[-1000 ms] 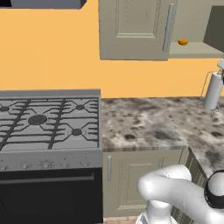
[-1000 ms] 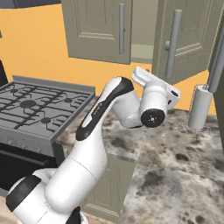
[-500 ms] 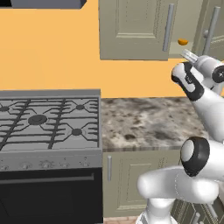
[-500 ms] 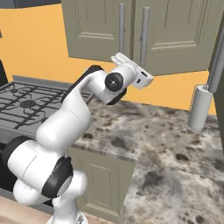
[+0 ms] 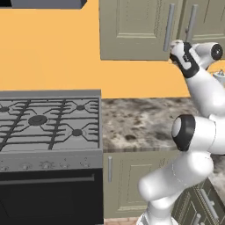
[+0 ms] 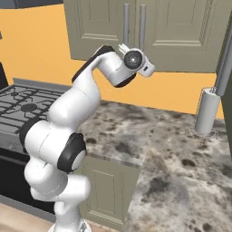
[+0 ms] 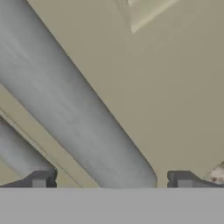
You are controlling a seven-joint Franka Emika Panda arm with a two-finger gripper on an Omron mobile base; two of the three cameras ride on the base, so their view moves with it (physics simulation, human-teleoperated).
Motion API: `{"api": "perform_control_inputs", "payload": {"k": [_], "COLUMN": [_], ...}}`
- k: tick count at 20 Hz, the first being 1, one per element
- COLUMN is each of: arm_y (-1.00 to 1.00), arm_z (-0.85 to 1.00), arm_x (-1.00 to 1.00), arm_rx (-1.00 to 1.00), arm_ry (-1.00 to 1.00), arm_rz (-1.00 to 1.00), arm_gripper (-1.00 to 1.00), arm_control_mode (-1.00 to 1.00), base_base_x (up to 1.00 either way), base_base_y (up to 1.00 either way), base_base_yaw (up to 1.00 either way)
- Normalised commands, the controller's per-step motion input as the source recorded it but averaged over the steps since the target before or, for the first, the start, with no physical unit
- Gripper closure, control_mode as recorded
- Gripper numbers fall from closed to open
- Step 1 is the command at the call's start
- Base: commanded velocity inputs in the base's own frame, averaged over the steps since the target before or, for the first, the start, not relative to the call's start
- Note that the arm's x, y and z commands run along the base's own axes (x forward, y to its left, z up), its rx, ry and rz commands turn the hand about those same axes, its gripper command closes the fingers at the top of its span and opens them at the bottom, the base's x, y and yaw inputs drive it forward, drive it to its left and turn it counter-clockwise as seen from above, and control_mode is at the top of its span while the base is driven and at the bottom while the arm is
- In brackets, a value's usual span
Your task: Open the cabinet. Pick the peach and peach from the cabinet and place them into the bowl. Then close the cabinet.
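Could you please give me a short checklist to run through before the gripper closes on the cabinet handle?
1. Cabinet doors: the cabinet was already opened, but its right door has since swung nearly shut. Ok.
2. Gripper state: the gripper is open, one dark fingertip on each side. Ok.
3. Handle between the fingertips: in the hand view the grey bar handle runs down between them. Ok.
4. Which handle: the hand sits at the lower end of the right door's handle, not the neighbouring handle. Ok.
5. Contact with the handle: cannot tell.
6. Peaches and bowl: cannot tell, nothing of them is visible.
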Motion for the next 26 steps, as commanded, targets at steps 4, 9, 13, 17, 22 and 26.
{"api": "perform_control_inputs", "payload": {"k": [4, 9, 13, 17, 22, 26], "arm_y": [-0.85, -0.54, -0.04, 0.05, 0.65, 1.00], "arm_z": [-0.50, -0.84, -1.00, -0.76, -0.39, -0.68], "arm_x": [0.38, 0.87, 1.00, 1.00, 0.15, 0.59], "arm_rx": [0.08, 0.07, 0.01, -0.02, -0.16, -0.41], "arm_ry": [-0.15, -0.25, -0.22, -0.07, -0.03, -0.17], "arm_rz": [0.33, 0.23, 0.11, -0.03, 0.04, -0.13], "arm_gripper": [-1.00, -1.00, -1.00, -1.00, -1.00, -1.00], "arm_control_mode": [-1.00, -1.00, -1.00, -1.00, -1.00, -1.00], "base_base_x": [0.00, 0.00, 0.00, 0.00, 0.00, 0.00], "base_base_y": [0.00, 0.00, 0.00, 0.00, 0.00, 0.00], "base_base_yaw": [0.00, 0.00, 0.00, 0.00, 0.00, 0.00]}}
